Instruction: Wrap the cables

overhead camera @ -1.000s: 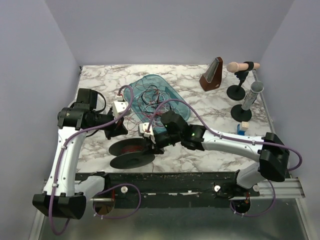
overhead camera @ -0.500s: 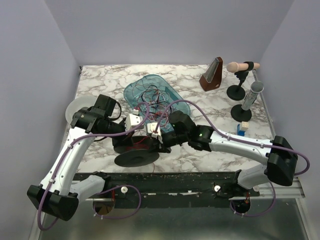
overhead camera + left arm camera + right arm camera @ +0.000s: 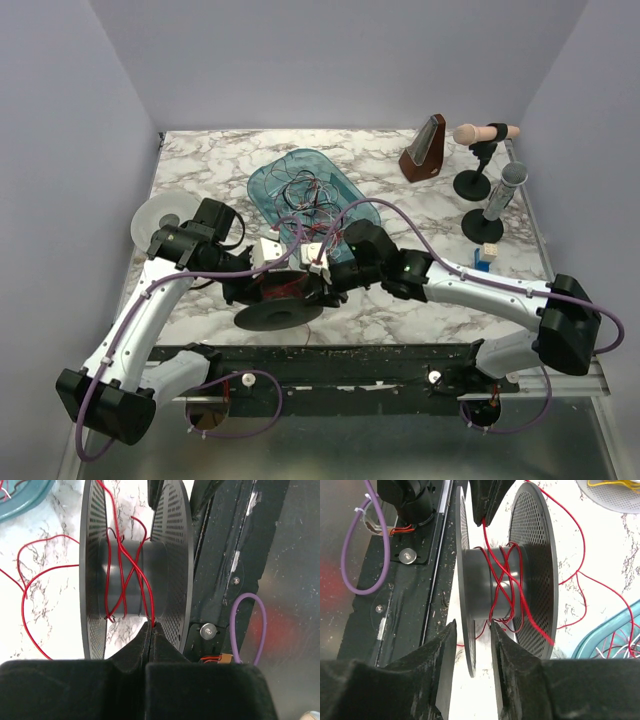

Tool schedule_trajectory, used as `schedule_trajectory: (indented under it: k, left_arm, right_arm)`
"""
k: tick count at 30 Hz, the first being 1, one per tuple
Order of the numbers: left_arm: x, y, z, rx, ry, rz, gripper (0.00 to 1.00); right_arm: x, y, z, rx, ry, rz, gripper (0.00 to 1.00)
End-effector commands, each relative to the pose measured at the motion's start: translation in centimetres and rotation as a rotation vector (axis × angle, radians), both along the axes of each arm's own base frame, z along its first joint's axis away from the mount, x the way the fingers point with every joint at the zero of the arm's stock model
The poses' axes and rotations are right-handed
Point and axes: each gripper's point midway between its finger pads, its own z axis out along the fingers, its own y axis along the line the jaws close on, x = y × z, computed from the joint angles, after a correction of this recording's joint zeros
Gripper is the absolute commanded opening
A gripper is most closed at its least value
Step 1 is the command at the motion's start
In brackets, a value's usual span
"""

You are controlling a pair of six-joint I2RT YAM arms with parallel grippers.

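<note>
Marble table (image 3: 200, 160): left gripper (image 3: 151, 629) is pinched together on the red cable (image 3: 144, 591) between the spool's (image 3: 272, 315) 2 discs. The spool's axis lies crosswise to both grippers. Right gripper (image 3: 472, 627) stands apart astride 1 disc. Remaining cables (image 3: 310, 195) lie beyond in the tray (image 3: 262, 185).

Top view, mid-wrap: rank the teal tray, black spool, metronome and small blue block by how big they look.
1. teal tray, though partly covered
2. black spool, also partly hidden
3. metronome
4. small blue block, clearly the smallest
</note>
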Motion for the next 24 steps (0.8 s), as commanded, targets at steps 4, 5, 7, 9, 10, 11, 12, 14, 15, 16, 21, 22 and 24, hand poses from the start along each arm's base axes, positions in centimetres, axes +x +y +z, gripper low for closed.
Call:
schedule_trajectory:
  k: [4, 5, 7, 9, 10, 11, 12, 14, 15, 16, 21, 22, 24]
  left_arm:
    - [-1.0, 0.9, -1.1, 0.055, 0.06, 0.019, 0.0]
    - [-0.9, 0.7, -1.0, 0.049, 0.063, 0.02, 0.0]
    - [-0.9, 0.6, -0.8, 0.038, 0.058, 0.022, 0.0]
    - [-0.6, 0.4, -0.6, 0.026, 0.045, 0.036, 0.0]
    - [-0.4, 0.3, -0.5, 0.023, 0.038, 0.039, 0.0]
    - [-0.3, 0.3, -0.4, 0.021, 0.032, 0.042, 0.0]
    - [-0.3, 0.3, -0.3, 0.019, 0.032, 0.043, 0.0]
    - [-0.1, 0.2, -0.3, 0.02, 0.033, 0.047, 0.0]
    - [0.1, 0.2, -0.3, 0.02, 0.029, 0.052, 0.0]
    - [0.2, 0.2, -0.4, 0.023, 0.03, 0.06, 0.0]
    - [0.6, -0.1, 0.0, 0.011, 0.02, 0.068, 0.0]
    - [0.6, -0.1, 0.1, 0.009, 0.02, 0.064, 0.0]
    - [0.7, 0.0, -0.1, 0.013, 0.021, 0.076, 0.0]
  right_arm:
    - [-0.2, -0.5, 4.1, 0.077, 0.01, 0.007, 0.5]
    - [0.0, -0.7, 4.6, 0.09, 0.014, 0.0, 0.51]
    - [0.2, -1.0, 6.1, 0.122, 0.021, 0.002, 0.54]
    - [0.6, -1.1, 7.4, 0.148, 0.021, -0.008, 0.58]
    - [0.9, -1.2, 7.8, 0.155, 0.019, -0.019, 0.61]
    - [1.6, -1.2, 8.0, 0.158, 0.013, -0.051, 0.66]
    - [2.7, -1.1, 7.8, 0.152, 0.018, -0.097, 0.69]
    - [4.6, -0.9, 6.8, 0.124, 0.024, -0.17, 0.75]
    - [5.2, -0.6, 5.8, 0.094, 0.032, -0.183, 0.77]
    - [5.4, -0.3, 5.0, 0.068, 0.039, -0.178, 0.78]
    - [5.0, 0.9, 2.6, 0.01, 0.074, -0.082, 1.0]
    - [4.9, 1.0, 2.3, 0.012, 0.072, -0.07, 1.0]
    - [4.9, 1.2, 2.0, 0.015, 0.071, -0.063, 1.0]
